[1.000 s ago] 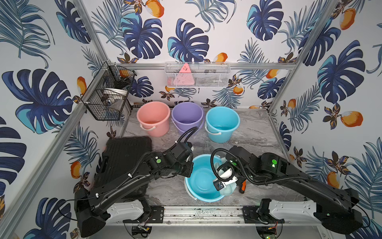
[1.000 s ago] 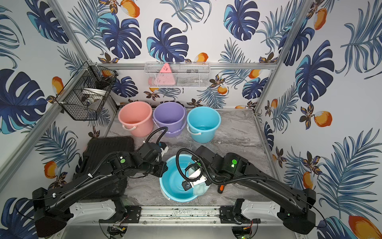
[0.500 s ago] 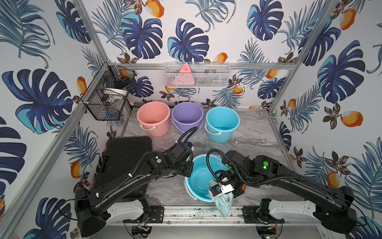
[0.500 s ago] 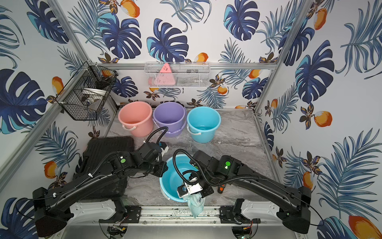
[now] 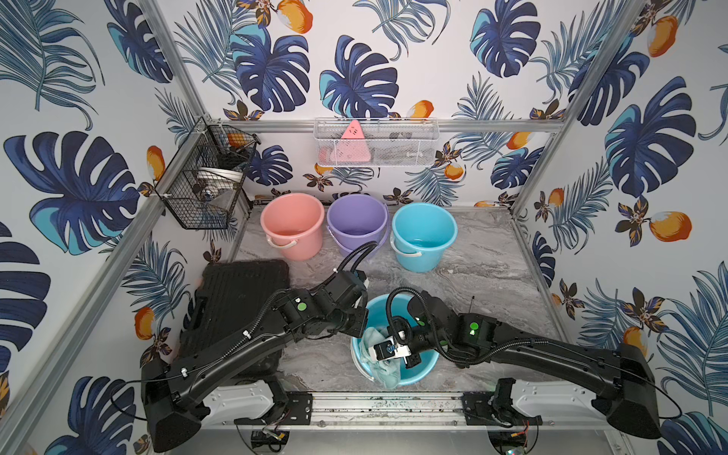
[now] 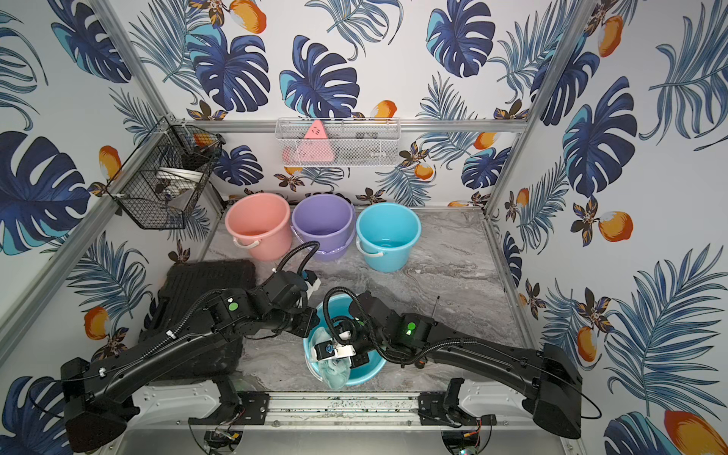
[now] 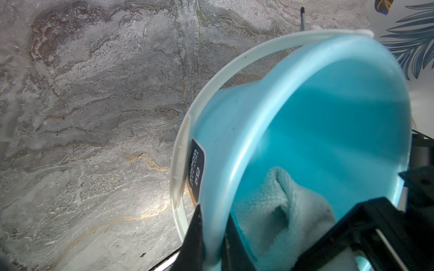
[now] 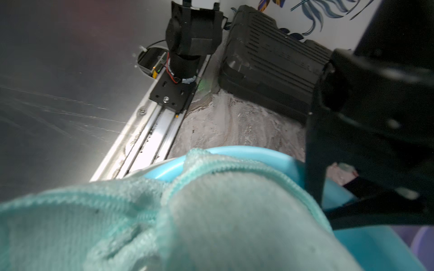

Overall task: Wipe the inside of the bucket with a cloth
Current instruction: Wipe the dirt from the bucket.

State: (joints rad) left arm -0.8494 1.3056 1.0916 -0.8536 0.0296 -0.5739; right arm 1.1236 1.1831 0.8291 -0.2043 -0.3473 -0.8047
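Since the right jaws, clamped on the pale mint microfibre cloth (image 5: 384, 372), dragged it over the near rim of the blue plastic bucket (image 5: 425, 364), that wall seems wiped. Left jaws (closed tight) pinch the rim.

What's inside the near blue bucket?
The cloth, bunched against the bucket wall and spilling over its near rim, with the right tool shut on it. The tool's tips and anything beneath the cloth are covered.

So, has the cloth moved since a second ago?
Yes. The cloth has come from inside the bucket toward the front rail and now drapes over the near rim.
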